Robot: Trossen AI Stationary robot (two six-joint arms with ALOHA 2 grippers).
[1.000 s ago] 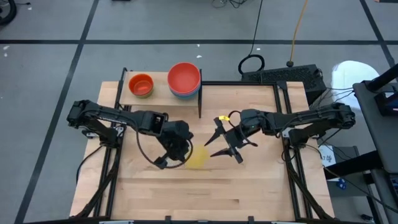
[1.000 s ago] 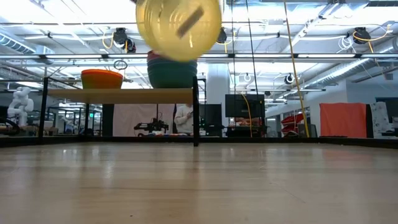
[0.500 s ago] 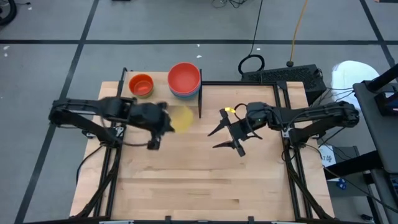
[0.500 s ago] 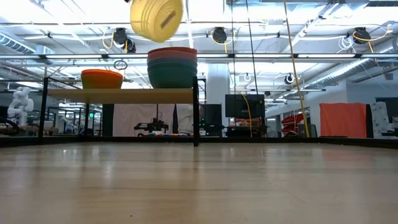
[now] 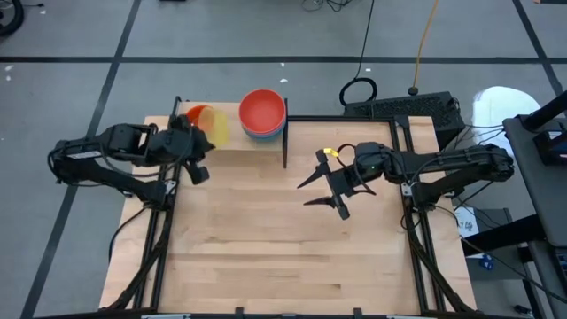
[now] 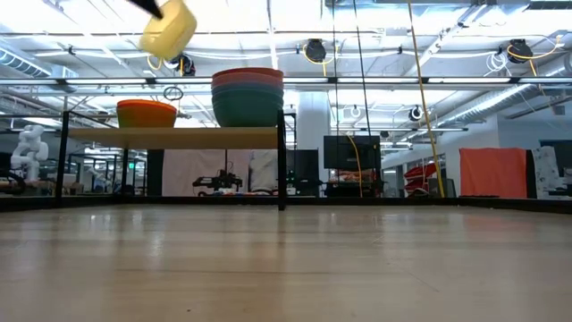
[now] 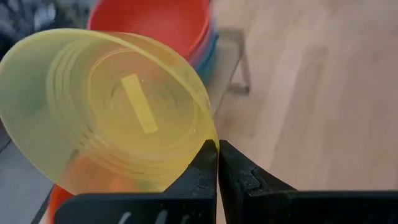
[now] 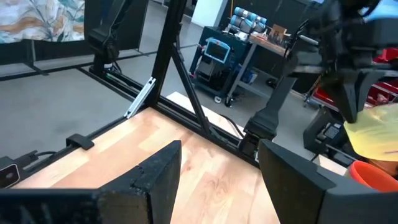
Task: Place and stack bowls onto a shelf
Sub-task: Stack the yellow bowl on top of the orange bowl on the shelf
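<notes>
The yellow bowl [image 5: 215, 126] hangs in the air above the shelf [image 5: 232, 137], tipped on its side and pinched by the rim in the left gripper [image 7: 217, 163], whose jaws are pressed together on the thin plastic edge. It sits over the shelf's left end, overlapping the orange bowl [image 5: 197, 118] that rests there, with the stack topped by the red bowl [image 5: 262, 110] just beside it toward the black end bar [image 5: 284, 140]. In the low view the yellow bowl [image 6: 168, 29] is well above the orange one [image 6: 147, 114], mouth turned sideways, not down toward it. So the coming move likely turns on rolling the bowl level and lowering it straight onto the orange bowl; the left arm is clearly the nearer one.

A second ago the bowl was out over the worktop in front of the shelf; it has since travelled up and back to the shelf's left end. The right gripper [image 5: 326, 184] waits over the worktop right of the end bar, jaws spread, having barely shifted.
</notes>
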